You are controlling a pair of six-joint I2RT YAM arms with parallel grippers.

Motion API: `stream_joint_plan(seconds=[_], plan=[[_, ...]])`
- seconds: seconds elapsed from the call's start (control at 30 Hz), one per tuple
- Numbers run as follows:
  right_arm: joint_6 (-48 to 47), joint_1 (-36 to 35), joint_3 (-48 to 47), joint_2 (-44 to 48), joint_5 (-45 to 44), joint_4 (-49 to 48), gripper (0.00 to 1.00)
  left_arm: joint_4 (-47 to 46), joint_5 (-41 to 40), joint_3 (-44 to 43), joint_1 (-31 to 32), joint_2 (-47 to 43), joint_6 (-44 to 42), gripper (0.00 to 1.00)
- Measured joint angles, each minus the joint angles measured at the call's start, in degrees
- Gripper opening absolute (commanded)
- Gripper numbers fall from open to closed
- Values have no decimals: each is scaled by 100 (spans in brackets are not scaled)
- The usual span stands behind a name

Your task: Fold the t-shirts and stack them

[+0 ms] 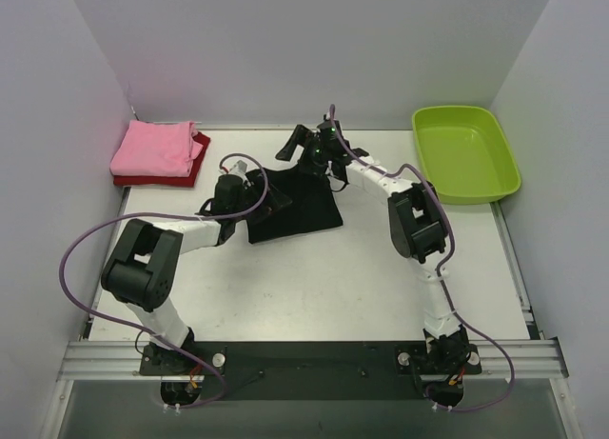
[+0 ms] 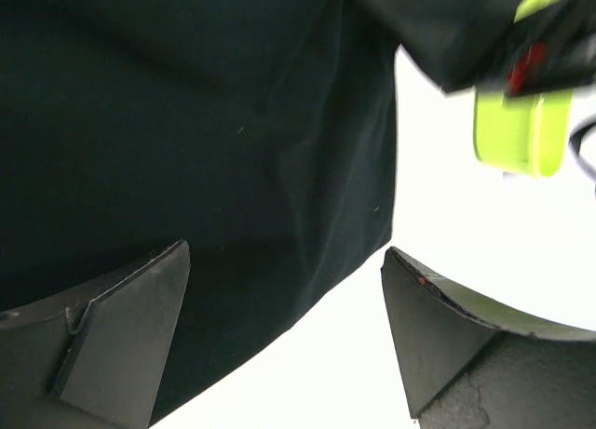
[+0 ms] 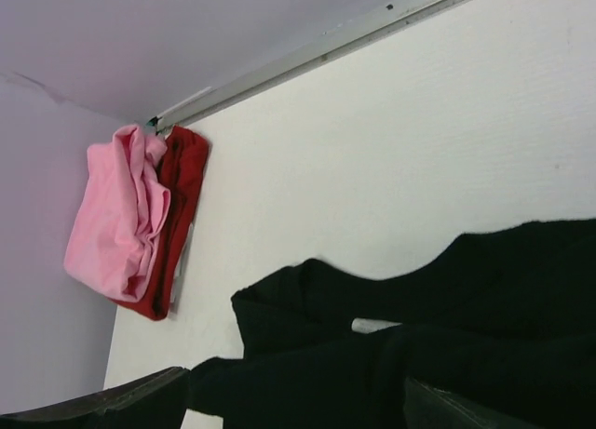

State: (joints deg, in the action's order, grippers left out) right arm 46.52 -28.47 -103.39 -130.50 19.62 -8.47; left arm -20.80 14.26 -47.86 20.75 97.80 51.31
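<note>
Left gripper (image 2: 284,261) and right gripper (image 1: 297,142) both gape wide, holding nothing, at the edges of one black shirt (image 1: 295,215) mid-table. I count one pink shirt (image 1: 152,146) atop one dark red shirt (image 1: 157,180) far-left, and one green tub (image 1: 463,109) far-right.

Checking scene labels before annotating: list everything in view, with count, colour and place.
pink t-shirt: 1, pink, folded, on the dark red one, far-left corner
dark red t-shirt: 1, dark red, under the pink one
black t-shirt: 1, black, bunched, mid-table between the grippers
tub: 1, lime green, empty, far-right corner
table: 1, white
cables: 2, purple, one along each arm
left gripper: 1, black, open, over the black t-shirt's edge
right gripper: 1, black, open, above the black t-shirt's far side
</note>
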Motion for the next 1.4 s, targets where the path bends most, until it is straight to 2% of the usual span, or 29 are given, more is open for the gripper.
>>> stream_joint_plan(seconds=[0.23,0.57,0.7,0.83,1.07,1.4], plan=[[59,151,-553,-728,-101,-125,100,-44,20,151,15,42,13,93],[-76,273,-466,-754,-730,-629,100,33,42,151,15,-66,-55,93],[-210,391,262,-63,-874,-767,100,103,59,151,15,-317,-83,93],[-254,481,1237,1078,-890,-901,100,223,63,42,15,-481,-105,94],[-243,376,2778,2763,-892,-1248,100,424,214,-883,13,-151,-203,94],[-162,203,4122,3099,-809,-1314,100,356,540,-1705,-22,1084,-203,94]])
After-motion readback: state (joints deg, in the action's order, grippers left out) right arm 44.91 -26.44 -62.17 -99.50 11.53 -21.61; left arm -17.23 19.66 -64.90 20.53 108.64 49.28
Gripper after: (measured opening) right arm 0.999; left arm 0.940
